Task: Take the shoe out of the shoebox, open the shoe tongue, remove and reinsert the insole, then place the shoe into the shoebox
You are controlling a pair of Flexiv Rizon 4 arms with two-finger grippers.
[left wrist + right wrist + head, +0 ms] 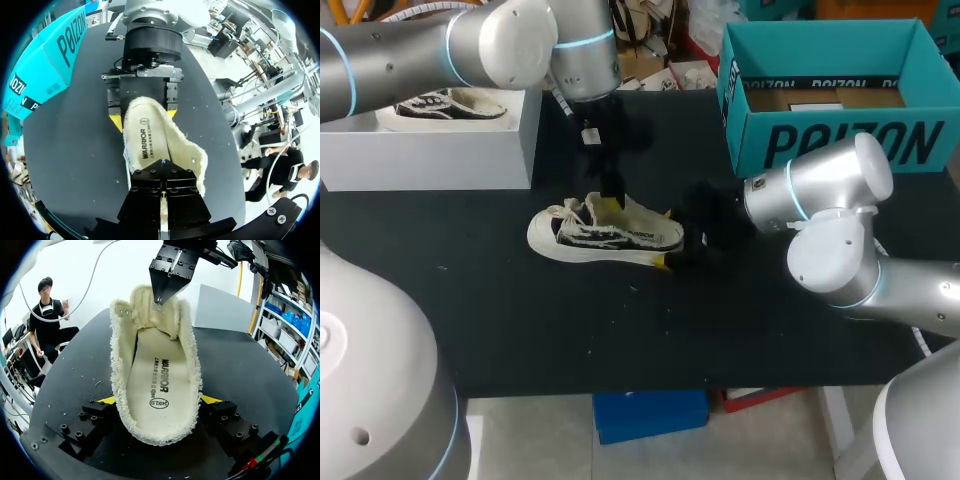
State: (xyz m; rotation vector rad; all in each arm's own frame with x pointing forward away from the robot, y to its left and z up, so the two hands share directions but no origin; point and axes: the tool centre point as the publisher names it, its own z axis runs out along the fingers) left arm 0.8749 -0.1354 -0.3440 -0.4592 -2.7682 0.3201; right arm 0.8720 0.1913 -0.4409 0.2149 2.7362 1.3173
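At mid-worktop (520, 320), nearest the robot, the right pincer (159, 400) is clamped on the heel of the canvas sneaker (605, 235), one yellow tip on each side, likely to steady it on its sole. Further along, the left pincer (160, 297) hangs from above, clenched on the shoe tongue (150, 310), seemingly to pull it clear so the insole (157, 380), lying flat inside, can come out. Beyond, well apart, stand the open teal shoebox (840, 140) and a white box (430, 155) holding a second sneaker (445, 105). Neither blocks the work, though the left pincer itself crowds the opening.
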